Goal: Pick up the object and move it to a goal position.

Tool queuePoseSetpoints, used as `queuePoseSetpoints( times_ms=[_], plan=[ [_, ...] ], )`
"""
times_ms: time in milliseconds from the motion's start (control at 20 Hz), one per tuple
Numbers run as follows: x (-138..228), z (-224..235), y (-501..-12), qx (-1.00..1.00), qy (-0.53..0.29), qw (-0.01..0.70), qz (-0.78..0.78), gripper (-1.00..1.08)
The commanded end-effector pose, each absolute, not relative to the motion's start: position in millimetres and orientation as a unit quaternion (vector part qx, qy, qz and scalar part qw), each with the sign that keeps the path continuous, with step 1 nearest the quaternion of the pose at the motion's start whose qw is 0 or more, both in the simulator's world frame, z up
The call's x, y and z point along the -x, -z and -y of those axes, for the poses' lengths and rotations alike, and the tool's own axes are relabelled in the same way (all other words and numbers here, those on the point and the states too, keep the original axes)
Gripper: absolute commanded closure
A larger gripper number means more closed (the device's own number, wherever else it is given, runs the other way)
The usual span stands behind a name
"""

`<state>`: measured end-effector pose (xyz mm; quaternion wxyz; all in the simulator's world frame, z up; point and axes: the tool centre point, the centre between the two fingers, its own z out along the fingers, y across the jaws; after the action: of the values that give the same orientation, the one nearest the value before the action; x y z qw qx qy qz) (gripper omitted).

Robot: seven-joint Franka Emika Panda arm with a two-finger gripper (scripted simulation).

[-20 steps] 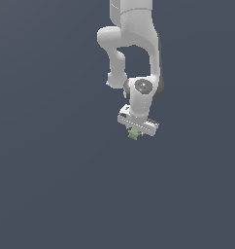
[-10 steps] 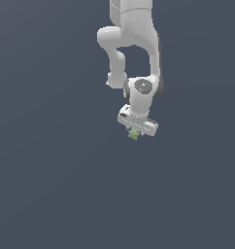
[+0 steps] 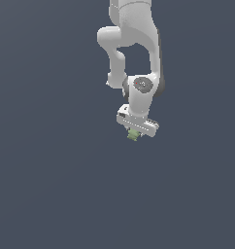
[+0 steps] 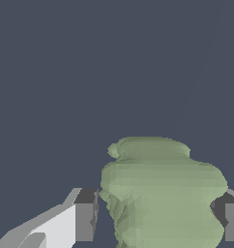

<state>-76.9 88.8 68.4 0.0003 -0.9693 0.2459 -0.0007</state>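
The white arm [image 3: 134, 53] reaches in from twelve o'clock of the exterior view and bends down to the gripper [image 3: 134, 134], which sits a little above the middle of the picture, its crossbar tilted so that the end toward four o'clock is lower. The object [image 3: 133, 135], a small pale green lump with stepped, blocky faces, pokes out just under that crossbar, toward six o'clock from the wrist. In the wrist view the lump [image 4: 165, 193] fills the space between the two dark finger pads [image 4: 84, 220], one at about eight o'clock and the other at about four o'clock from it; the far pad meets its flank, while a thin dark sliver shows between the near pad and the green surface, so the grip looks clenched on the lump, though contact on that side is hard to confirm. The gripper [image 4: 155, 223] and its load stand against a plain dark blue-grey ground [image 3: 51, 194] that runs unbroken in every direction, and whether the lump touches that surface cannot be told from either view.
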Motion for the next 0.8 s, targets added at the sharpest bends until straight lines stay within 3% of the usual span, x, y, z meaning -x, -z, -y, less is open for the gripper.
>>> queuePoseSetpoints(
  times_ms=[0, 750],
  plan=[
    [68, -85, -79, 0.969, 0.001, 0.0, -0.246, 1.08],
    [4, -62, -147, 0.969, 0.0, 0.0, -0.246, 1.08]
  ],
)
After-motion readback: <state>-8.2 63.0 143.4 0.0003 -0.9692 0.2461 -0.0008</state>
